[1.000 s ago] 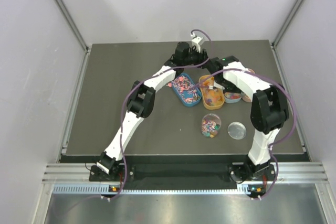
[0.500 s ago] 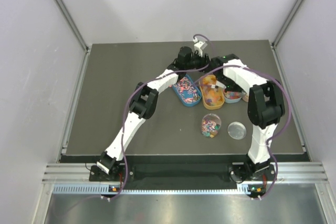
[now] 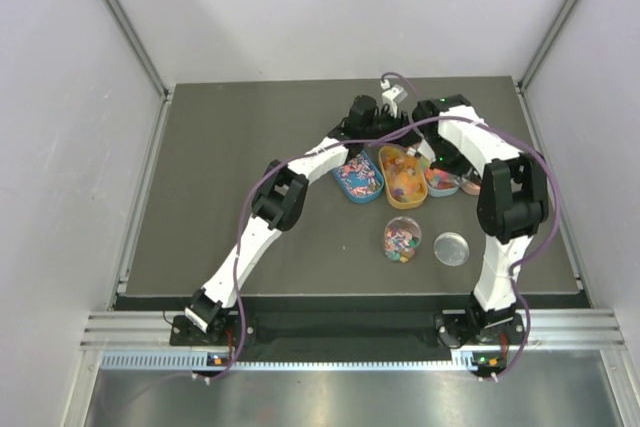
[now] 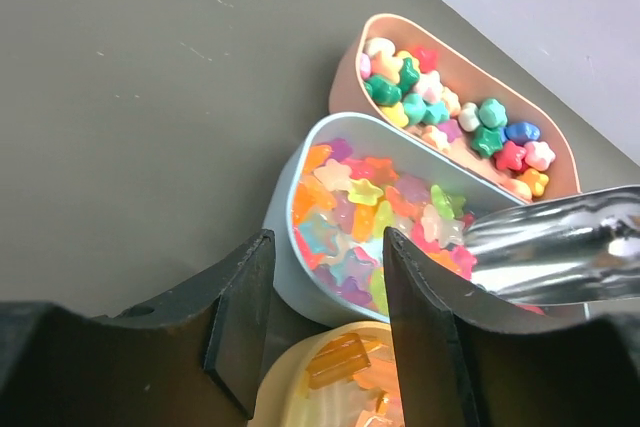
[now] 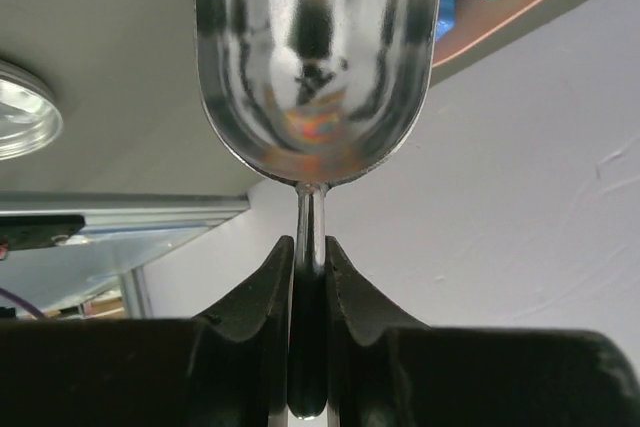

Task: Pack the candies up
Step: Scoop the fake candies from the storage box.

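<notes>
The candies lie in oval trays: pink-black-white bits in a blue tray (image 3: 357,180), orange-yellow gummies in a yellow tray (image 3: 403,179), rainbow gummies (image 4: 385,209) in a light-blue tray (image 4: 290,272), and pastel candies (image 4: 455,117) in a pink tray (image 4: 350,67). My left gripper (image 4: 325,317) is open and empty, hovering over the far ends of the light-blue and yellow trays. My right gripper (image 5: 308,277) is shut on the handle of the silver scoop (image 5: 315,57). The scoop bowl (image 4: 560,247) is at the rainbow gummies. Both grippers meet above the trays (image 3: 400,142).
A clear round jar (image 3: 402,240) part-filled with mixed candies stands in front of the trays. Its lid (image 3: 452,248) lies to its right and shows in the right wrist view (image 5: 20,122). White walls enclose the dark table (image 3: 220,197).
My left arm has swung right towards the yellow and light-blue trays. My right arm has dipped and turned with the scoop.
</notes>
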`<state>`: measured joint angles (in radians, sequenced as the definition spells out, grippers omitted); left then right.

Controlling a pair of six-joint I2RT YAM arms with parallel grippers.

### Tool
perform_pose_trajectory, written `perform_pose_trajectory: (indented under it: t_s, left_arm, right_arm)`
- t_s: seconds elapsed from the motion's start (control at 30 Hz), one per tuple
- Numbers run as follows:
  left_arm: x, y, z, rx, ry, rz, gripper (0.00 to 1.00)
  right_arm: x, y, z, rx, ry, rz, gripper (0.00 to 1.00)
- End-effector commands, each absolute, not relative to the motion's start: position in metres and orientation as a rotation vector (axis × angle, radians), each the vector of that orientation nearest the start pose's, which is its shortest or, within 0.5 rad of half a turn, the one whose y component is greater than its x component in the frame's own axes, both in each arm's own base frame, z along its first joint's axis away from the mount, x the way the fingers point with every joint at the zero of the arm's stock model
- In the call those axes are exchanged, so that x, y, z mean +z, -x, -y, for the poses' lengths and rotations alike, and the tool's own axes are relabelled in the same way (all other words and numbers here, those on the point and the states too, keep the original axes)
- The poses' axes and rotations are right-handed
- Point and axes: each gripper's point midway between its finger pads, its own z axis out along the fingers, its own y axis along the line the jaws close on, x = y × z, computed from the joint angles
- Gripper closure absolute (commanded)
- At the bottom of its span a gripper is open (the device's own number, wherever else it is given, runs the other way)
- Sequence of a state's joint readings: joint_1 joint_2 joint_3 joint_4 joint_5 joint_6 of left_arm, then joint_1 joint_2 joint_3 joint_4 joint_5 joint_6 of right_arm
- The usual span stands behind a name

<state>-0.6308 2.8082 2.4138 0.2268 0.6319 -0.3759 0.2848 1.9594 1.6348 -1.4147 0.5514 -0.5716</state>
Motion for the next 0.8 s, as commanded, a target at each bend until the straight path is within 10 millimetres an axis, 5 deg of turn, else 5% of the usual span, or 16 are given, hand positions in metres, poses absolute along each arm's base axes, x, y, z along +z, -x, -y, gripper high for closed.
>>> perform_pose_trajectory:
  t_s: [0.0,0.33,0.77]
  left_arm:
    - [0.100,-0.502,0.521,-1.283,-0.769,-1.688,0.48]
    - [0.096,-0.493,0.526,-1.296,-0.792,-1.700,0.50]
    - [0.106,-0.499,0.528,-1.295,-0.782,-1.629,0.48]
  right_arm:
    - [0.112,-0.299,-0.014,-0.438,1.430,-3.067,1.00]
    - [0.111,-0.319,-0.027,-0.370,1.352,-3.049,1.00]
    - [0.075,-0.283,-0.025,-0.053,1.147,-3.288,1.00]
